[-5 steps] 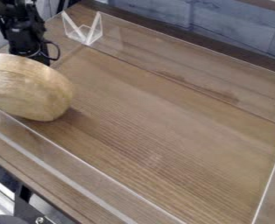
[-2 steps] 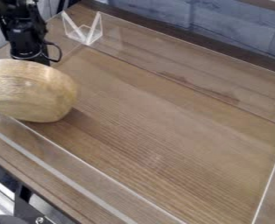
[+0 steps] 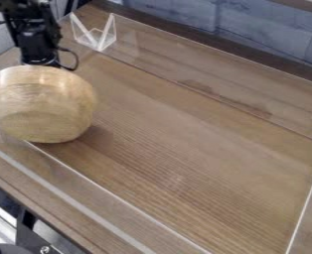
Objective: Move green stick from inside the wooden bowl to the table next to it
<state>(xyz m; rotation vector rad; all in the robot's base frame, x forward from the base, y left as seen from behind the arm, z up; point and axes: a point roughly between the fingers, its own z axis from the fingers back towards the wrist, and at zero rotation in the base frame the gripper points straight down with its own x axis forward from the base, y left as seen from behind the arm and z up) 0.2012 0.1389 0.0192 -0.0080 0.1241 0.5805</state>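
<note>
The wooden bowl (image 3: 42, 102) lies at the left of the table (image 3: 199, 149), tipped so that only its smooth rounded outside faces me. The green stick is hidden from view. My black gripper (image 3: 44, 62) points down right behind the bowl's far top edge. Its fingertips are lost against the bowl, so the view does not show what, if anything, is between them. The jaws look close together.
Clear plastic walls run along the table's edges, one close in front of the bowl (image 3: 66, 184) and one along the back (image 3: 212, 69). A clear plastic bracket (image 3: 95, 35) stands at the back left, just right of the gripper.
The bowl has tipped and shifted a little to the right, looking rounder and taller now. The gripper has edged right with it.
</note>
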